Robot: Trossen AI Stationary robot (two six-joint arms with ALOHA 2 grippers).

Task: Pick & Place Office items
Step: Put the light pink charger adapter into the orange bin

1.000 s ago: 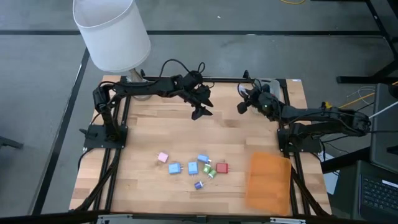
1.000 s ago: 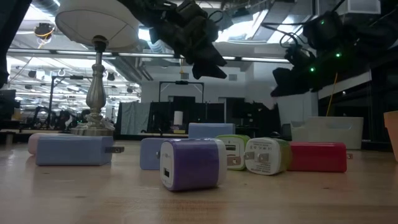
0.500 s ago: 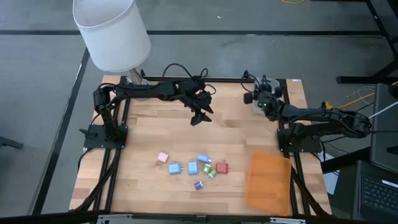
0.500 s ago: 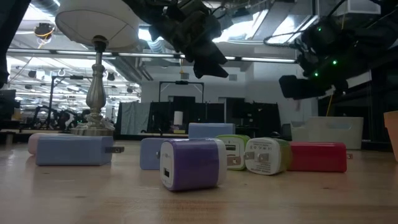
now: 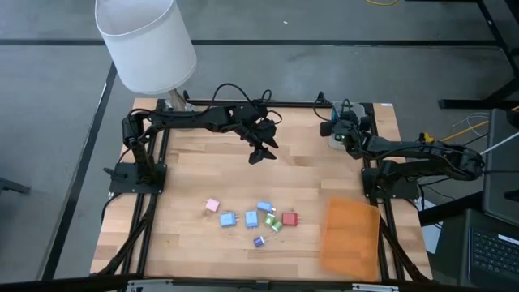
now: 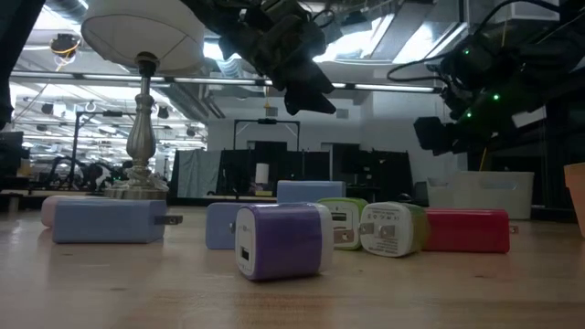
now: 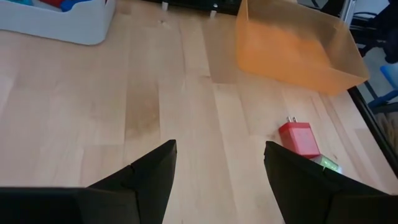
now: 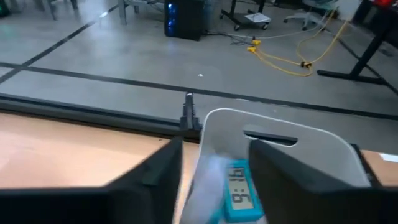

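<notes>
Several small blocky pieces lie flat on the near middle of the table: pink (image 5: pixel 212 205), blue (image 5: pixel 228 219), light blue (image 5: pixel 251 218), green (image 5: pixel 276 226), red (image 5: pixel 289 219) and purple (image 5: pixel 259 241). The purple piece (image 6: pixel 281 239) is nearest in the low view. My left gripper (image 5: pixel 258 152) hangs open above the far middle of the table, holding nothing. My right gripper (image 5: pixel 336 130) is at the far right corner, above the grey tray (image 5: pixel 350 139). It is opening above a light blue piece (image 8: pixel 239 193). My right gripper holds nothing between its two fingers (image 8: pixel 163 173). The piece lies in the grey tray (image 8: pixel 280 127).
An orange bin (image 5: pixel 351 235) sits at the near right. The grey tray (image 7: pixel 59 23) has red and blue pieces in it. A lamp with a white shade (image 5: pixel 146 40) stands at the far left corner. Bare wood lies between the pieces and the arms.
My right gripper has travelled from the far middle of the table toward the far right corner and now sits over the grey tray, opening, with nothing held. The pieces on the table have stayed put.
</notes>
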